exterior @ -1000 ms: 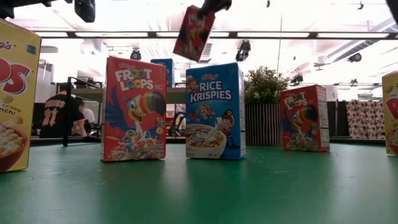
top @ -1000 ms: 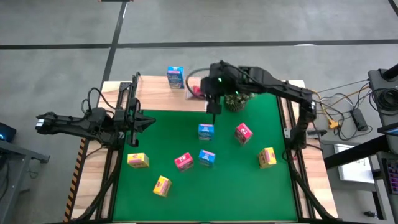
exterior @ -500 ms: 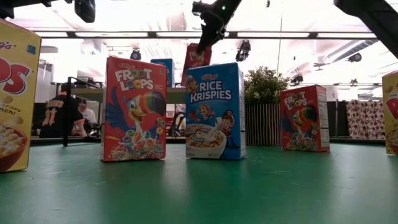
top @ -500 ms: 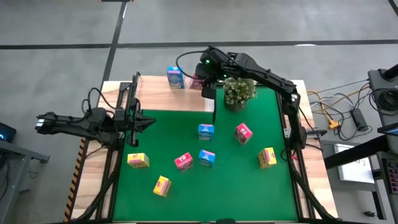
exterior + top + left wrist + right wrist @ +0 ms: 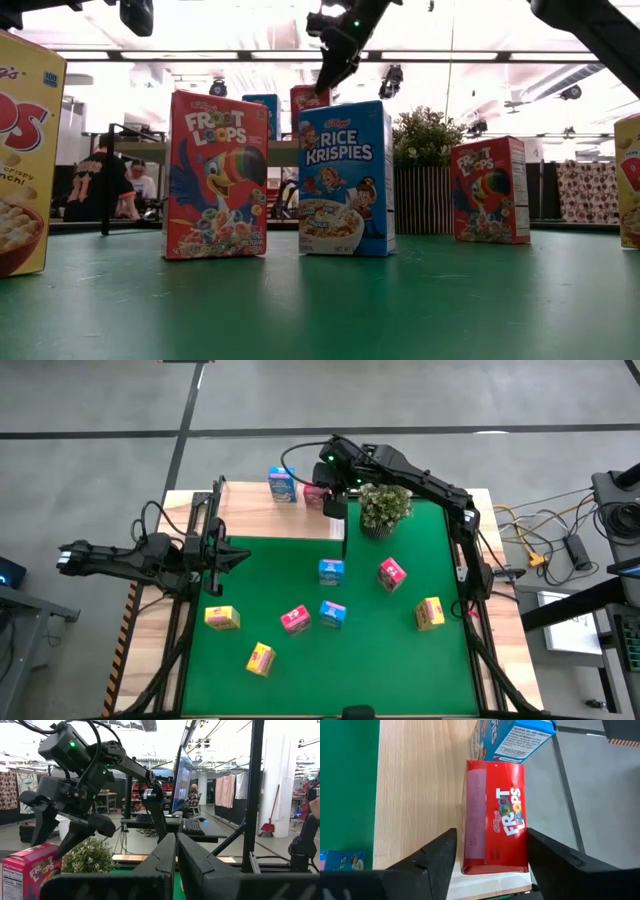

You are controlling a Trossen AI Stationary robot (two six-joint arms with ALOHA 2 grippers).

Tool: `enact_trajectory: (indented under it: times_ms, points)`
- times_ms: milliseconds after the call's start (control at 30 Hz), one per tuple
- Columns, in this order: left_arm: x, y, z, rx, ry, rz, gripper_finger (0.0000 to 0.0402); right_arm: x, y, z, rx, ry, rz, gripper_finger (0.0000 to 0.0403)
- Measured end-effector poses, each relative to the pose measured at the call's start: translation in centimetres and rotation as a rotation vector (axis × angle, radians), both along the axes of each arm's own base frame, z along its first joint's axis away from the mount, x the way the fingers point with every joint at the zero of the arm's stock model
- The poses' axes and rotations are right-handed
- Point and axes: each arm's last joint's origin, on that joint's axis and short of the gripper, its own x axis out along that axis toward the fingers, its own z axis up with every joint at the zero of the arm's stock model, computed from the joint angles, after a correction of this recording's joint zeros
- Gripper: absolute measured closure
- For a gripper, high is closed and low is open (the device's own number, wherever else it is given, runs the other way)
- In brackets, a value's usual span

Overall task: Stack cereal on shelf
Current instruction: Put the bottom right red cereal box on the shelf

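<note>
Nine cereal boxes [image 5: 331, 571], one shelf [image 5: 262, 516], one plant [image 5: 384, 508].

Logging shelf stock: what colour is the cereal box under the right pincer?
Red, with white Froot Loops lettering. The cereal box shows best in the right wrist view, between the open right pincer.

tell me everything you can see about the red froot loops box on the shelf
The red Froot Loops box is small printed cardboard with white lettering and a pink side panel. It stands upright on the light-wood shelf, beside a blue box. The right end effector straddles it, fingers open and apart from its sides.
</note>
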Motion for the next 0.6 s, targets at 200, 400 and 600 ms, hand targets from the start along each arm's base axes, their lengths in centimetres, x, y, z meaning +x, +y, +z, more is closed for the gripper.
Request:
enact_trajectory:
  times_ms: [200, 400, 600]
  points:
    - [0.0, 0.0, 0.0, -0.002, 0.0, 0.0, 0.0402, -0.4, 0.2, 1.0, -0.022, -0.03, -0.002, 0.0166]
    - [0.0, 0.0, 0.0, -0.003, 0.0, -0.001, 0.0402, -1.4, 1.6, 3.2, -0.031, -0.092, -0.022, 0.0169]
    - [0.0, 0.0, 0.0, -0.003, -0.001, -0.001, 0.0402, -1.5, 4.8, 4.3, -0.002, -0.117, 0.025, 0.0189]
